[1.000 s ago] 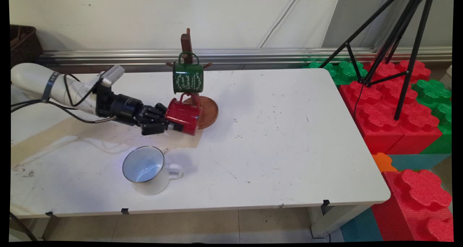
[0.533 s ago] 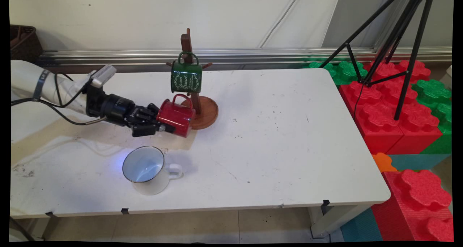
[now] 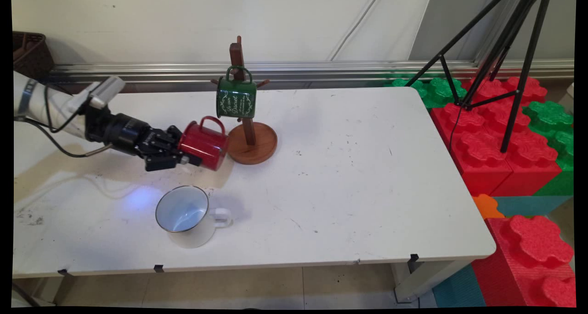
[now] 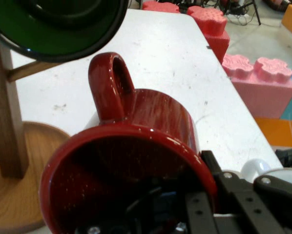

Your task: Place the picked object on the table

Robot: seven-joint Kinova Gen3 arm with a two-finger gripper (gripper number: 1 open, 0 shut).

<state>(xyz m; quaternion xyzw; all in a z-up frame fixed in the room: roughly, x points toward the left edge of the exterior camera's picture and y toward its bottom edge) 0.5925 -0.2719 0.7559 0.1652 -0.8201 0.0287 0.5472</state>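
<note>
- Your gripper is pinching the rim of a red mug, one finger inside the mouth and the other outside the wall, as the hand view shows.
- You hold the red mug on its side above the desk, its handle pointing up and its base turned toward the wooden mug stand.
- The red mug sits just beside the stand's round base, on the side toward your arm, and looks clear of it.
- A green mug hangs by its handle from a peg on the stand, above and just past the red mug.
- A white mug stands upright on the desk, nearer the camera than the stand and below your gripper.
</note>
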